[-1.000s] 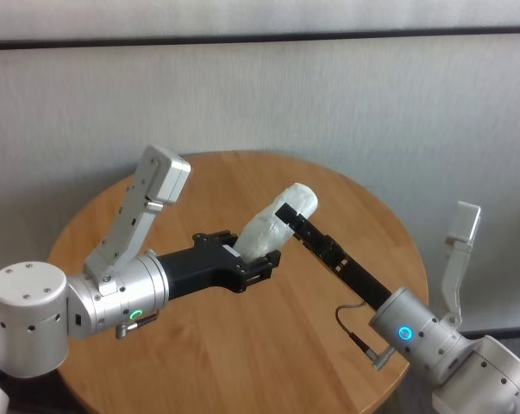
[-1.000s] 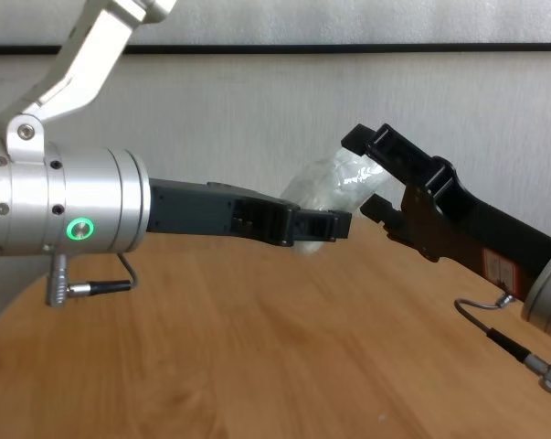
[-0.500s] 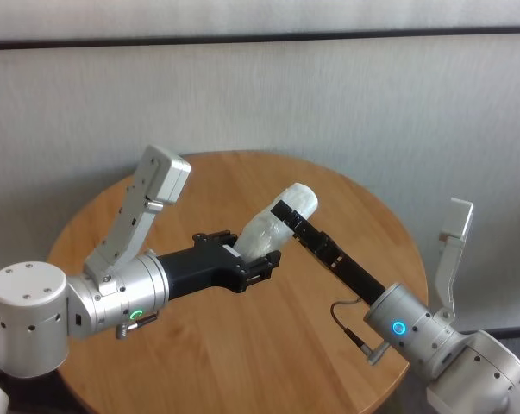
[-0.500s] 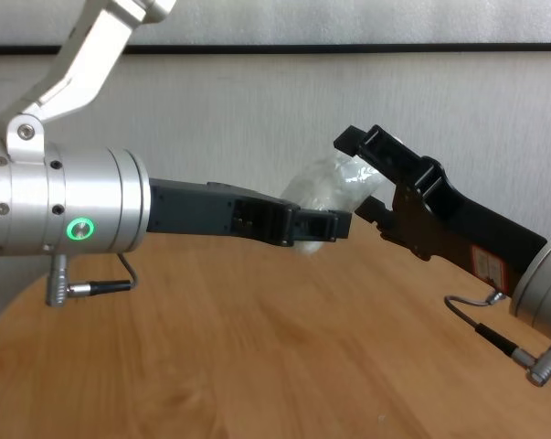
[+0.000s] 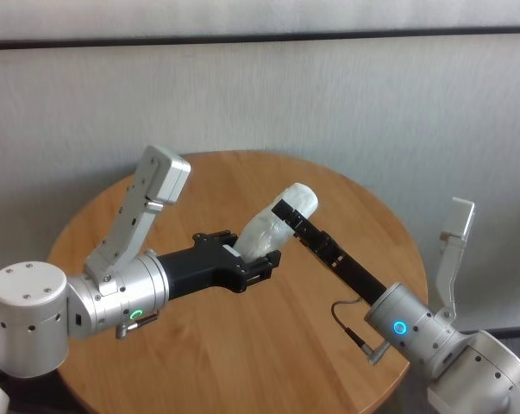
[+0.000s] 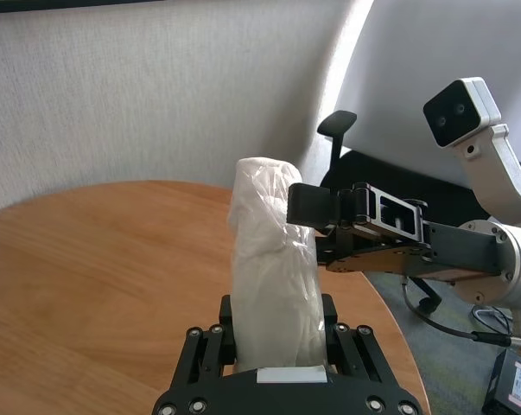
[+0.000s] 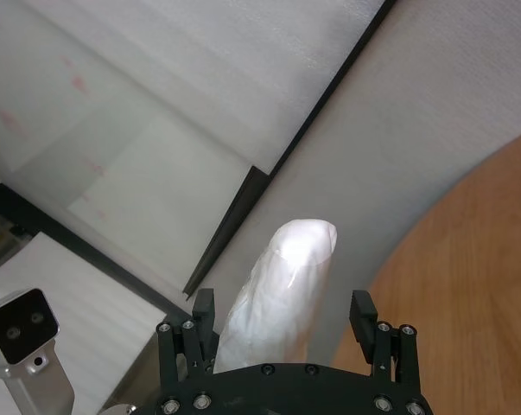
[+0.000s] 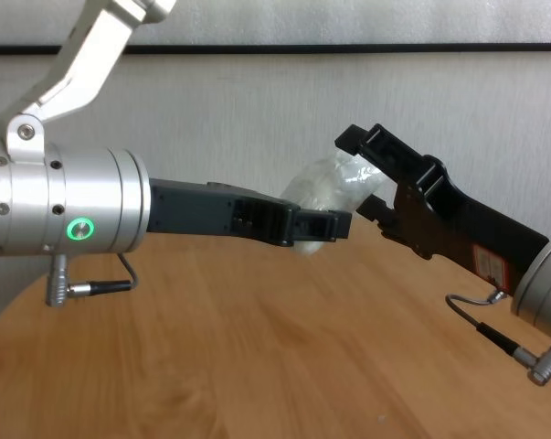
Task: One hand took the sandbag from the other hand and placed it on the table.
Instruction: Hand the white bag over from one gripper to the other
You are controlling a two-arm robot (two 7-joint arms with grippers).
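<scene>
The sandbag (image 5: pixel 277 222) is a white crinkly pouch held in the air above the table (image 5: pixel 242 345). My left gripper (image 5: pixel 255 259), with the silver wrist and green ring, is shut on its lower end; the left wrist view shows the sandbag (image 6: pixel 269 259) standing up between the fingers. My right gripper (image 5: pixel 290 210), black and angular, is open with its fingers straddling the bag's upper end. The right wrist view shows the sandbag (image 7: pixel 282 285) between the spread fingers, closer to one of them. In the chest view the sandbag (image 8: pixel 330 187) sits between the left gripper (image 8: pixel 321 224) and the right gripper (image 8: pixel 371 174).
The round wooden table (image 8: pixel 257 347) lies below both arms, its edge near the grey wall. An office chair (image 6: pixel 338 130) and a black box (image 6: pixel 511 380) on the floor stand beyond the table's right side.
My right gripper has moved a little towards the sandbag, its fingers now further around the bag's upper end. The left arm and the bag have not moved.
</scene>
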